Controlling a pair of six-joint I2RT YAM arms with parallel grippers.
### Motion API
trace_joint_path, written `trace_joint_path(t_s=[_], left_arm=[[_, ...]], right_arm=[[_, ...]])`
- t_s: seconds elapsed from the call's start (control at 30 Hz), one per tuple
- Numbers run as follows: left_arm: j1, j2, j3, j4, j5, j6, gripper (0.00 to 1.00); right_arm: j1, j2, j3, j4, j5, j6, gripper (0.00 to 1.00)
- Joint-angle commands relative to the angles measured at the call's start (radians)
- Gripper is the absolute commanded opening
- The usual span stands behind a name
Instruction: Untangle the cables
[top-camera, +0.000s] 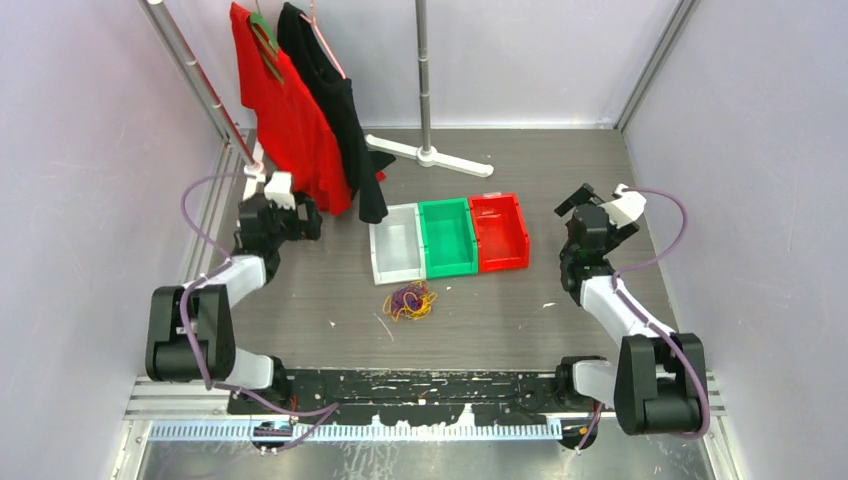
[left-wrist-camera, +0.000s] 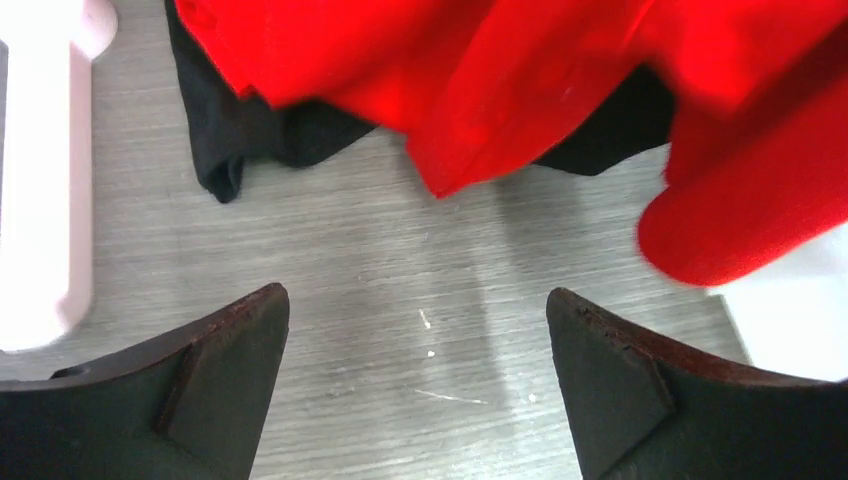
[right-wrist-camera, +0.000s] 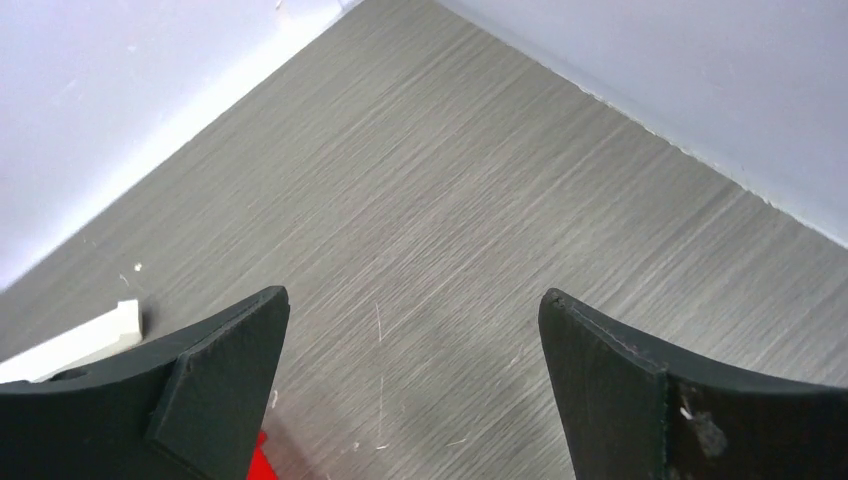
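While tangled wad of thin orange-yellow, purple and red cables lies mid grey counter, just nearside of white plastic bin, left end effector and right end effector gape wide, empty, near side edges. Step: approach. Next: both reach wad, pinch separate strands.

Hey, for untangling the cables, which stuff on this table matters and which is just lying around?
Job: tangled wad of thin orange, purple and red cables.
Lying about: white plastic bin, green plastic bin, red plastic bin, hanging red shirt, hanging black shirt.
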Motion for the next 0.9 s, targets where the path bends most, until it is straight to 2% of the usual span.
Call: trace_joint_path(t_s=[0.0, 0.1, 0.17, 0.27, 0.37, 0.5, 0.63, 0.77, 0.87], left_arm=[[0.000, -0.088, 0.219, -0.474, 0.111, 0.082, 1.00], [0.000, -0.108, 0.340, -0.731, 0.226, 0.105, 1.00], [0.000, -0.123, 0.387, -0.846, 0.302, 0.109, 0.99], [-0.001, -0.158, 0.388, -0.966, 0.397, 0.128, 1.00], [-0.007, -0.232, 0.360, -1.029, 0.447, 0.171, 0.99], [-0.029, -0.265, 0.349, -1.099, 0.431, 0.224, 1.00], [-0.074, -0.256, 0.368, -1.191, 0.404, 0.260, 0.98], [-0.173, -0.258, 0.369, -1.236, 0.368, 0.293, 0.89], [-0.236, -0.275, 0.376, -1.245, 0.361, 0.285, 0.88]], right_arm=[[-0.014, -0.056, 0.116, -0.269, -0.027, 0.183, 1.00], [-0.011, -0.070, 0.172, -0.359, -0.242, 0.186, 1.00], [0.015, -0.092, 0.181, -0.381, -0.348, 0.188, 1.00], [0.133, -0.125, 0.199, -0.430, -0.328, 0.136, 1.00], [0.323, -0.138, 0.224, -0.485, -0.261, 0.079, 1.00], [0.529, -0.140, 0.240, -0.533, -0.178, 0.069, 1.00], [0.696, -0.139, 0.224, -0.521, -0.164, 0.091, 1.00], [0.854, -0.086, 0.223, -0.501, -0.189, 0.085, 0.87], [0.902, -0.035, 0.215, -0.480, -0.260, 0.102, 0.81]])
